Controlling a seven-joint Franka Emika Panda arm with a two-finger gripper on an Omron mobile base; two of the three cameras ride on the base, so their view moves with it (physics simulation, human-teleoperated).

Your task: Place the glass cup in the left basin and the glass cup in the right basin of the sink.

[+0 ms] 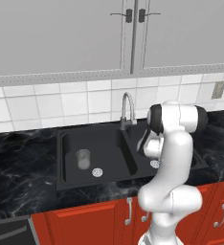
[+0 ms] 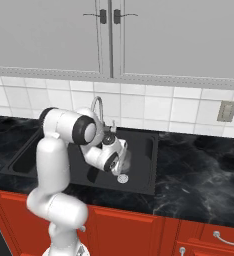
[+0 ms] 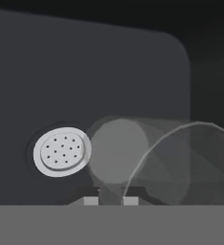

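My claw (image 3: 110, 201) sits low inside the right basin (image 3: 85, 72), fingers pinched nearly together on the wall of the second glass cup (image 3: 147, 160). In the hand view the cup is seen almost along its length, rim large at the lower right, base toward the round silver drain (image 3: 62, 151), which lies just beside it on the black floor.

Judgement: this is the release step. The cup looks tilted relative to my hand, and I cannot tell whether its base touches the floor. To do it well, I should settle it squarely on the floor, off the drain, before spreading the fingers, then open slowly so the thin wall does not stick to a finger and tip over. Withdraw straight up, along the cup's wall, clear of the rim.

From the right base view my wrist hangs over the basin's middle, well back from the front edge of the sink (image 2: 139, 189).

Farther off, across the central divider, the first glass cup (image 1: 83, 159) stands upright in the left basin (image 1: 68, 143), near its middle. The chrome tap (image 1: 127, 109) rises at the sink's back edge.
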